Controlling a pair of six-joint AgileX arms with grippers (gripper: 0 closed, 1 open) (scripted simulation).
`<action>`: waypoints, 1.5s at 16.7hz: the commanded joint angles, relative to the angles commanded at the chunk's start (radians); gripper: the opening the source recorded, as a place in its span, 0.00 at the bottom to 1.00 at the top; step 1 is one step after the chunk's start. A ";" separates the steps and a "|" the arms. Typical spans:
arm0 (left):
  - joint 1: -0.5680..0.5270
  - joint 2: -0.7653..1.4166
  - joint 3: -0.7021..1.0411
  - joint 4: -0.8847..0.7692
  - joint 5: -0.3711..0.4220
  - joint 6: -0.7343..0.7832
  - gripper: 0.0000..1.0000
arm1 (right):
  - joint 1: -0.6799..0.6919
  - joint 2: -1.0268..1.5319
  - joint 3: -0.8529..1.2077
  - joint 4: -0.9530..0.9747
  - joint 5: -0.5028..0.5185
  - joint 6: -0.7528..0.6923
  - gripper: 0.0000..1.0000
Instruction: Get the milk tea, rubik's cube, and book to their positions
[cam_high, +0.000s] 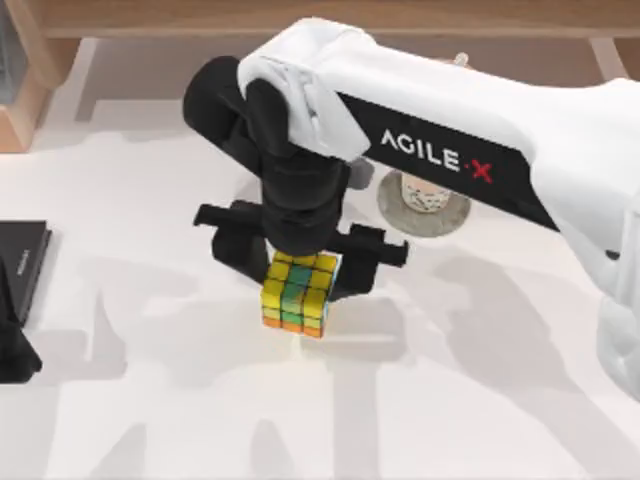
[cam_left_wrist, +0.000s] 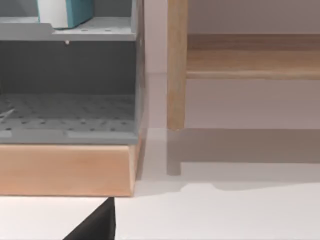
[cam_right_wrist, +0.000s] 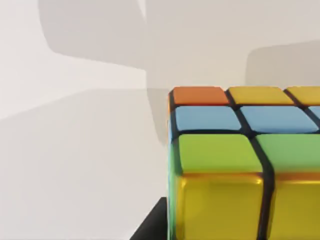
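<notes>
Now the right gripper (cam_high: 300, 262) stands over the rubik's cube (cam_high: 297, 293) near the desk's (cam_high: 150, 400) middle, its 2 fingers closed on either side, holding it. Behind it, the milk tea (cam_high: 425, 192) sits on a coaster (cam_high: 452, 217). The left gripper (cam_high: 15, 330) is parked at the left edge; its jaws I cannot tell.

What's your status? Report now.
Right gripper down over the cube, mid-table. Left gripper parked at left edge. Milk tea on coaster behind; nothing in the way.

White bench (cam_high: 150, 420): rubik's cube (cam_high: 297, 293) at centre; grey coaster (cam_high: 455, 217) behind it, bearing milk tea (cam_high: 424, 193); flat black book (cam_high: 22, 262) at left edge; wooden-based grey rack (cam_left_wrist: 70, 165) at back left.
</notes>
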 joint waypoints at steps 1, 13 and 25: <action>0.000 0.000 0.000 0.000 0.000 0.000 1.00 | 0.003 -0.015 -0.003 0.031 0.016 -0.026 0.00; 0.000 0.000 0.000 0.000 0.000 0.000 1.00 | -0.026 -0.285 -0.126 0.820 0.424 -0.651 0.00; 0.000 0.000 0.000 0.000 0.000 0.000 1.00 | -0.119 -0.428 -0.213 1.298 0.712 -1.071 0.00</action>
